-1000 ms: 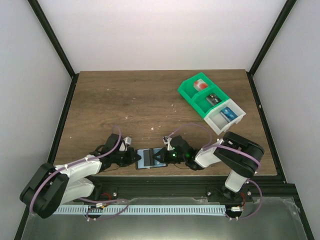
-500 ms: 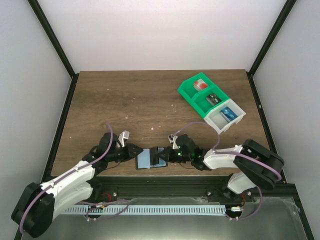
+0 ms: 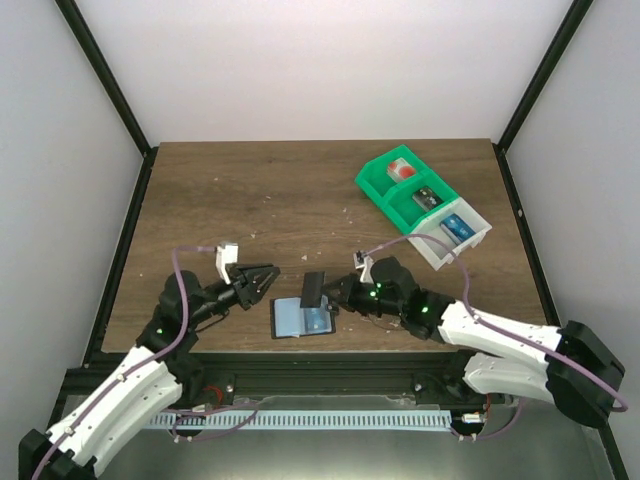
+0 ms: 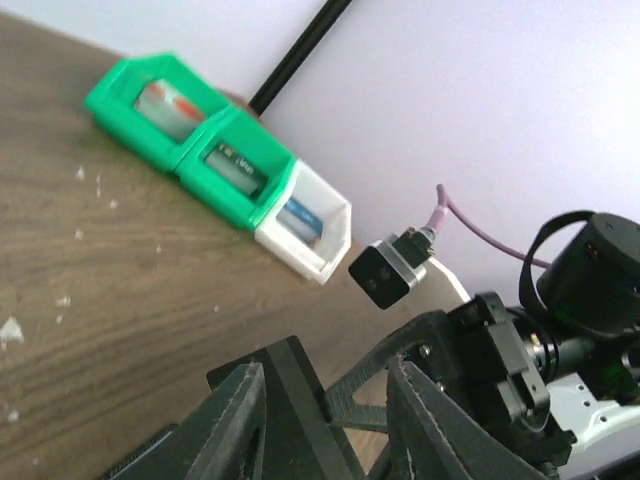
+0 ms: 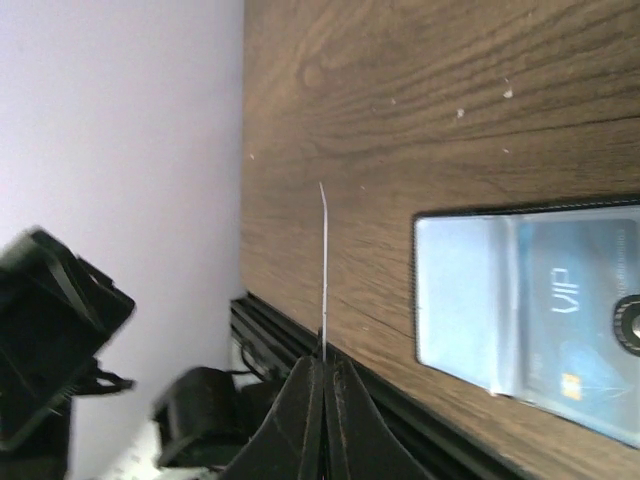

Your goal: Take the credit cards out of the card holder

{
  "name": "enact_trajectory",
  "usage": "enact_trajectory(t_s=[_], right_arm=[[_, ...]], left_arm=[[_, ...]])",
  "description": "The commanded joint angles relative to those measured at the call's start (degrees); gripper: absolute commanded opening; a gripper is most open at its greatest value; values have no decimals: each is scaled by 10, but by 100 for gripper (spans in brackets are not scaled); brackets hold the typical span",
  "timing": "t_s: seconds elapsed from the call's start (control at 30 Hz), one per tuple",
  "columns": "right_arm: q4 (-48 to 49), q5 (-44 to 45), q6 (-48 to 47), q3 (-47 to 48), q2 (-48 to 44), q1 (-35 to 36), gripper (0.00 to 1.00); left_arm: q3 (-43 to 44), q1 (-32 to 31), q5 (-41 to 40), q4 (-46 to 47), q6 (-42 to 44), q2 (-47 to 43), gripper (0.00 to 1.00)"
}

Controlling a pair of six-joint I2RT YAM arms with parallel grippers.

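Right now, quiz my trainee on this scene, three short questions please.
1. True or false: the card holder lies open and flat on the table.
2. Which hand pinches a credit card? A: left hand. B: right hand.
3. Fill in: the item in the white end compartment of the bin is mostly ____ in colour.
Key: 1 true; 2 B; 3 blue.
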Motion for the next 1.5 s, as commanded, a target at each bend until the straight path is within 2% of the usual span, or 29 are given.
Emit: enact_trajectory(t_s=[0.0,0.17,0.37,0.43,0.67,1.03,1.47], right_arm=[[-103,52,106,64,-25,-5,0],[-144,63,172,110,-27,-6,0],[-167,75,250,126,-42,-29,0],[-161,69,271,125,-47,-34,0],[-102,18,311,125,-47,-36,1],[-58,-64,327,121,-28,-36,1],[-28,-107,337,116,1,-36,1]], left_arm=[[12,-2,6,10,136,-34,37],[36,-11,68,5,271,-27,46],[99,-31,86,-68,431,3,47],[101,-34,99,-77,458,1,48],[85,-42,152,-65,508,11,46],[131,-50,104,-170,637,59,46],[121,-52,103,-170,681,56,45]])
